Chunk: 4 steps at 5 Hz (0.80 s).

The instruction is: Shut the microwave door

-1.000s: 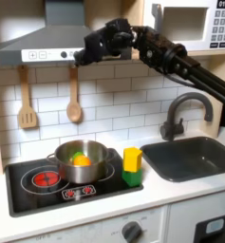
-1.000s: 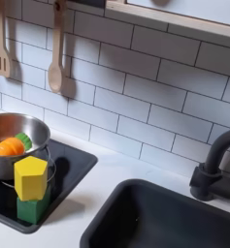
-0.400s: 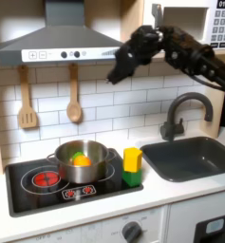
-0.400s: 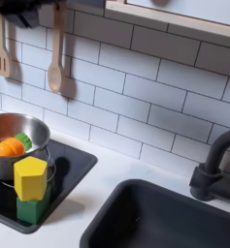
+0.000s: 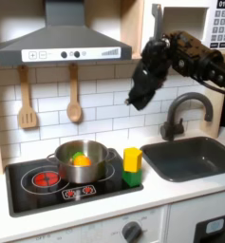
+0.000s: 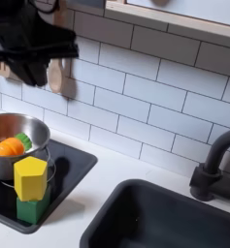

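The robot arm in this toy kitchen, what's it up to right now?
The arm's gripper hangs in the air in front of the tiled wall, below the microwave on the shelf, holding nothing that can be seen. The microwave door looks swung open, edge-on to the camera, and the gripper is not touching it. A pot sits on the stove.
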Each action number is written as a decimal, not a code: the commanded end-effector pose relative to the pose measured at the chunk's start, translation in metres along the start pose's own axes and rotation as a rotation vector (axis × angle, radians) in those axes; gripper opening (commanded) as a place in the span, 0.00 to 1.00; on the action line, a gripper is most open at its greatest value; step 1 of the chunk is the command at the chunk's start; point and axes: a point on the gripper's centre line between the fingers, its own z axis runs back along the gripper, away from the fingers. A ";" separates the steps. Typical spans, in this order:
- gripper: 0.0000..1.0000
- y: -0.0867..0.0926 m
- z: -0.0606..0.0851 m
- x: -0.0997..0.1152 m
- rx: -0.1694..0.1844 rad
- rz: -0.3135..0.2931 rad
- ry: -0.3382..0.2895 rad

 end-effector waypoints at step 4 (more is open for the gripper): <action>0.00 -0.007 -0.020 -0.107 0.008 -0.273 0.402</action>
